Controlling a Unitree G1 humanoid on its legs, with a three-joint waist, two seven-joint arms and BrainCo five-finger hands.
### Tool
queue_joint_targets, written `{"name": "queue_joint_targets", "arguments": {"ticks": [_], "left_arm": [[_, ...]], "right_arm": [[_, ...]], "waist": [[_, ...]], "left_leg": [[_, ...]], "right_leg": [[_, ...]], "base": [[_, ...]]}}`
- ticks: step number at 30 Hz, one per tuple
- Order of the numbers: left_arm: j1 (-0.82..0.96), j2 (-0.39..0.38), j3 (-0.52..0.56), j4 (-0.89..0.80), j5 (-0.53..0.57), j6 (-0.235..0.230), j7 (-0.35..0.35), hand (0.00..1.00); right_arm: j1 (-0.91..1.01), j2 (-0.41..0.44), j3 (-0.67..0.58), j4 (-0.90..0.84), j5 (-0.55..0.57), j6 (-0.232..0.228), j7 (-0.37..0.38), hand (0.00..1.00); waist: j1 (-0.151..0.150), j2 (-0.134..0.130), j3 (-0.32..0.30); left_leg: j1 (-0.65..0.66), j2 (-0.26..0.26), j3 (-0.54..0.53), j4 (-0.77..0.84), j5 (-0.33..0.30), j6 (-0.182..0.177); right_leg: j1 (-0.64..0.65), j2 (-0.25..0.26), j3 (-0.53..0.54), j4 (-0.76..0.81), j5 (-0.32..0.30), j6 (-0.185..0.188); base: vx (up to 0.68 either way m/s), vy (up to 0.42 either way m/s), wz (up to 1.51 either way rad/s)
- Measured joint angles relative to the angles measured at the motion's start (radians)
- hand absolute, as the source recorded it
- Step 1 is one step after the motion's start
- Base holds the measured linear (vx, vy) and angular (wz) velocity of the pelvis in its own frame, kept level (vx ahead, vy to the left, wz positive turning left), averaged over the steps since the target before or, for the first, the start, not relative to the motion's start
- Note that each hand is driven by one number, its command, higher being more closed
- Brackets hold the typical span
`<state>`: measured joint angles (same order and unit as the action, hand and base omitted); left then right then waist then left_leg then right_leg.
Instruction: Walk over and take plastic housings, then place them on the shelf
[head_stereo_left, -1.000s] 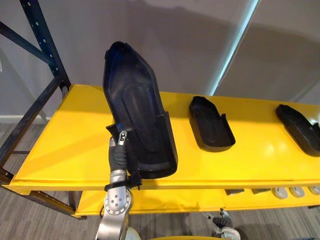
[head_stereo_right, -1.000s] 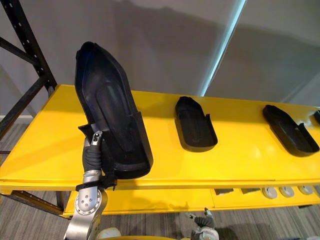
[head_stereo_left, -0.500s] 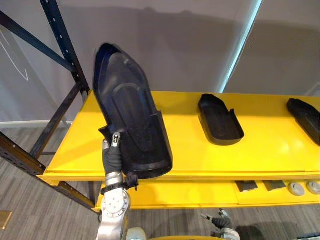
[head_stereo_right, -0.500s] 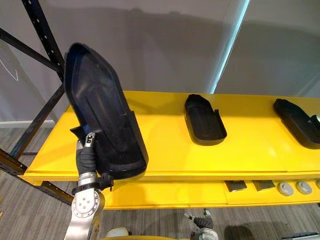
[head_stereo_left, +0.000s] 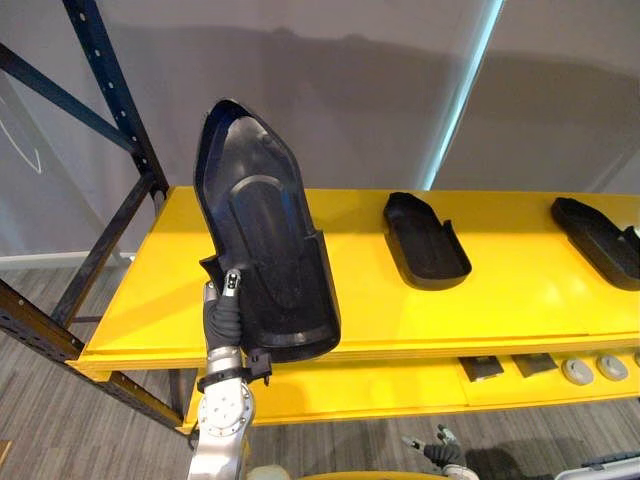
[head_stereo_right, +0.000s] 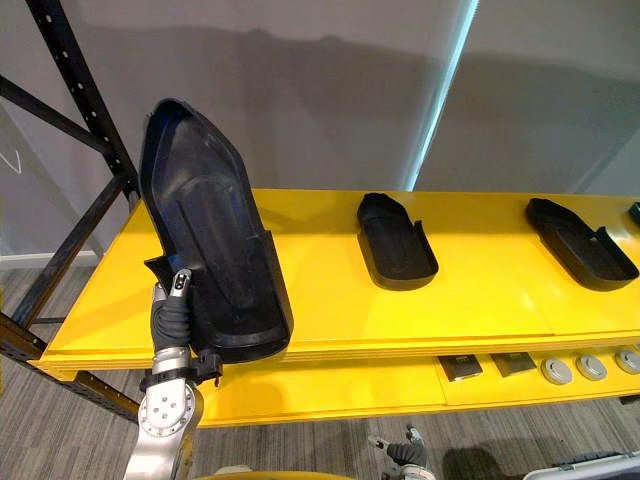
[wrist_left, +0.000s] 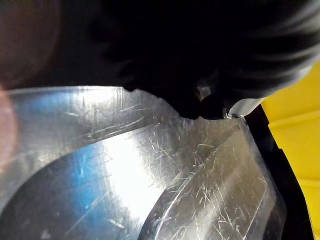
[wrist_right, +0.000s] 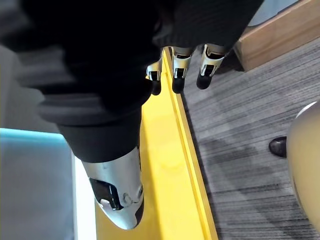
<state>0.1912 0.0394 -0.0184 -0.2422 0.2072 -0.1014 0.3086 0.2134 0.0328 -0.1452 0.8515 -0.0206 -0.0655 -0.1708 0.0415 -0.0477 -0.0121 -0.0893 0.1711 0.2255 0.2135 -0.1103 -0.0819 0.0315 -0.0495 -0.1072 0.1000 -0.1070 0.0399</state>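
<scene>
L hand (head_stereo_left: 228, 308) is clamping the big housing (head_stereo_left: 265, 240) at its near-left edge, thumb in front, holding it upright over the shelf (head_stereo_left: 520, 295) at its near-left end, prob. for laying left of the middle housing (head_stereo_left: 425, 240). R hand (wrist_right: 178, 70) is hanging idle, fingers relaxed apart.

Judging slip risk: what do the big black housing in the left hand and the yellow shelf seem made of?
Large black boat-shaped housing: probably moulded plastic, semi-gloss; fine scratches and sheen show in the left wrist view. Yellow shelf: likely painted metal, smooth, glossy reflections.
</scene>
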Motion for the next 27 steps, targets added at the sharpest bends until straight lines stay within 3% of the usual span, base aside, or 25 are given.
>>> {"name": "queue_joint_targets", "arguments": {"ticks": [6,9,15,27], "left_arm": [[-0.117,0.052,0.091,0.136,0.003,0.033,0.014,1.00],[-0.148,0.071,0.145,0.217,0.002,0.055,0.025,1.00],[-0.191,0.130,0.190,0.355,0.002,0.083,0.033,1.00],[-0.295,0.184,0.277,0.556,-0.003,0.107,0.021,1.00]], "right_arm": [[0.007,-0.004,-0.002,0.015,-0.023,0.003,0.016,0.00],[-0.011,-0.017,-0.002,0.031,-0.030,0.004,0.025,0.00],[-0.031,-0.037,-0.005,0.051,-0.036,0.005,0.042,0.00],[-0.058,-0.055,-0.013,0.077,-0.055,0.007,0.057,0.00]], "waist": [[-0.006,0.000,-0.017],[-0.024,0.010,-0.014],[-0.027,0.026,-0.004],[-0.029,0.042,0.009]], "left_leg": [[0.034,-0.006,0.007,-0.086,0.064,-0.009],[0.063,-0.014,0.013,-0.154,0.100,-0.011],[0.094,-0.023,0.025,-0.245,0.149,-0.011],[0.118,-0.048,0.027,-0.309,0.177,-0.001]], "right_leg": [[0.001,0.011,0.008,-0.035,0.028,-0.004],[-0.002,0.013,0.011,-0.037,0.029,-0.004],[-0.019,0.023,0.022,-0.046,0.041,-0.006],[-0.022,0.013,0.041,-0.069,0.057,-0.002]], "base": [[0.03,-0.028,-0.08],[0.00,0.000,0.00],[-0.02,-0.012,-0.05],[-0.01,0.015,-0.02]]}}
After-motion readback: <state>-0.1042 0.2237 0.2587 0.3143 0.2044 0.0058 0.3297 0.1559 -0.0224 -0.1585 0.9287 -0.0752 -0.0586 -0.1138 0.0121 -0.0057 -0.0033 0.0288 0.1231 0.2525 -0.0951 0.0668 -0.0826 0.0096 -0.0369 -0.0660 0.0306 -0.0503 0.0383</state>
